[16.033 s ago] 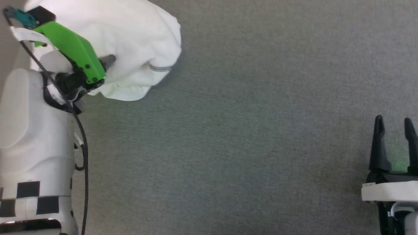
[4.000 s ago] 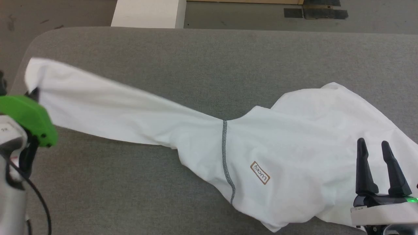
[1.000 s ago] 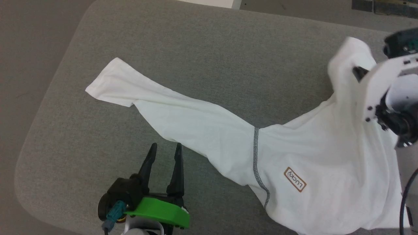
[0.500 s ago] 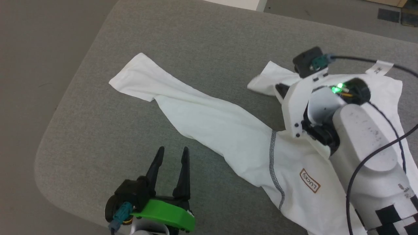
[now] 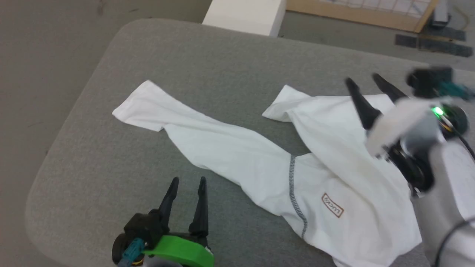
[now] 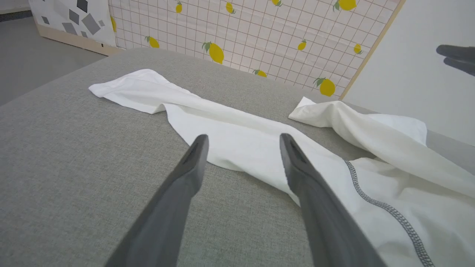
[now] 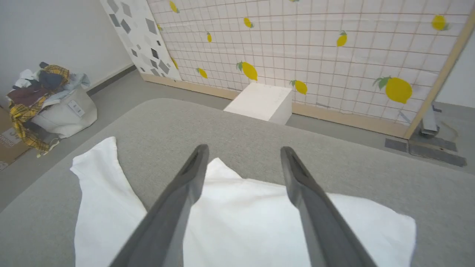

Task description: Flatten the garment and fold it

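Observation:
The white garment [image 5: 267, 163] lies across the grey padded table [image 5: 207, 63]. One sleeve stretches out to the left [image 5: 148, 107]; another fold of fabric lies over the body toward the middle [image 5: 297, 107]. A dark grey seam [image 5: 293, 185] and a small orange-bordered patch [image 5: 333, 205] show on the body. My right gripper [image 5: 365, 79] hovers above the garment's right part, open and empty, its arm blurred. My left gripper [image 5: 187, 181] is open over bare table, just in front of the sleeve. The left wrist view has the sleeve [image 6: 207, 122] lying beyond my open fingers [image 6: 193, 167].
A rigid white box [image 5: 245, 16] stands on the floor past the table's far edge, before a lemon-print panel [image 7: 315, 48]. A bag heaped with clothes [image 7: 48, 100] sits on the floor at the left. The table's rounded corner [image 5: 41, 207] is near my left gripper.
My right gripper has risen off the garment's fabric, which now lies draped over the body. The right arm has lifted back to the right. The head camera has shifted.

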{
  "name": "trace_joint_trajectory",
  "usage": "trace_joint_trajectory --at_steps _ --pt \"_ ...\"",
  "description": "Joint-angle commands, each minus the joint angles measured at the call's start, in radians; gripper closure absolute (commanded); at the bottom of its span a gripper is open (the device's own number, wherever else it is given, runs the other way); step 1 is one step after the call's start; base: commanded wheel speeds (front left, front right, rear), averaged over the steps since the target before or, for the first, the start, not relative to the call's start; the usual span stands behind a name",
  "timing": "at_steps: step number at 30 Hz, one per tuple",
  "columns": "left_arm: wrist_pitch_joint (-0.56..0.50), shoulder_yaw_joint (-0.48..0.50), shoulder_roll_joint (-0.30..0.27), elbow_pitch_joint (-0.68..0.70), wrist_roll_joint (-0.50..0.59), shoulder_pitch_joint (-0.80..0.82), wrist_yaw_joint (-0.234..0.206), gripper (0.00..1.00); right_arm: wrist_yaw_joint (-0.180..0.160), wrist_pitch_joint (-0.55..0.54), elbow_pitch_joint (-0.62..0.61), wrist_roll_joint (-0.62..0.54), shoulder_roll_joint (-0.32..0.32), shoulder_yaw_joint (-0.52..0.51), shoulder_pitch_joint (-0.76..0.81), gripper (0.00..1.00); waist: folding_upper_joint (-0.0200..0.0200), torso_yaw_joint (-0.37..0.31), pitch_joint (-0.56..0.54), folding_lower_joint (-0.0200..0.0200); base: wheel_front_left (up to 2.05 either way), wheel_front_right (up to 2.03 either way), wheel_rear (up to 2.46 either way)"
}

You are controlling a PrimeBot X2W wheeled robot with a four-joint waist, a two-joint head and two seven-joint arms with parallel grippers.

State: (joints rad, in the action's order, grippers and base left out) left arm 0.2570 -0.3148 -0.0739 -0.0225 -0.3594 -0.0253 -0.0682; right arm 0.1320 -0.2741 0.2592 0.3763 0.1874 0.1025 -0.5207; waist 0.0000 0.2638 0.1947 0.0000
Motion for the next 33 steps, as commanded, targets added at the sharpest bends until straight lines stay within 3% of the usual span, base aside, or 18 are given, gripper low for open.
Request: trace_joint_trajectory --at_steps 1,8,12,20,24,33 --pt "0.003 0.006 -0.011 0.007 0.000 -0.015 -0.008 0.00 -0.001 0.009 -0.041 -0.008 0.001 -0.032 0.060 0.00 0.0000 -0.056 -0.046 0.0000 0.00 0.00 0.00" --pt "-0.018 0.010 -0.037 0.044 0.000 -0.043 -0.017 0.00 -0.001 0.047 -0.337 -0.091 -0.097 -0.282 0.369 0.00 0.0000 -0.126 -0.067 0.0000 0.00 0.00 0.00" --pt "-0.028 0.008 -0.042 0.062 0.000 -0.052 -0.023 0.00 -0.001 0.112 -0.469 -0.131 -0.134 -0.376 0.537 0.00 0.0000 -0.155 -0.066 0.0000 0.00 0.00 0.00" --pt "-0.072 -0.005 -0.056 0.098 0.002 -0.071 -0.036 0.00 -0.001 0.306 -0.426 0.057 -0.137 -0.393 0.755 0.00 0.0000 -0.209 -0.056 0.0000 0.00 0.00 0.00" --pt "-0.185 -0.042 -0.080 0.128 0.016 -0.033 -0.026 0.00 -0.001 0.350 -0.394 0.069 -0.137 -0.368 0.750 0.00 0.0000 -0.219 -0.053 0.0000 0.00 0.00 0.00" --pt "-0.638 -0.167 -0.188 0.086 0.073 0.188 0.071 0.00 -0.001 0.368 -0.363 0.069 -0.137 -0.346 0.709 0.00 0.0000 -0.218 -0.034 0.0000 0.00 0.00 0.00"
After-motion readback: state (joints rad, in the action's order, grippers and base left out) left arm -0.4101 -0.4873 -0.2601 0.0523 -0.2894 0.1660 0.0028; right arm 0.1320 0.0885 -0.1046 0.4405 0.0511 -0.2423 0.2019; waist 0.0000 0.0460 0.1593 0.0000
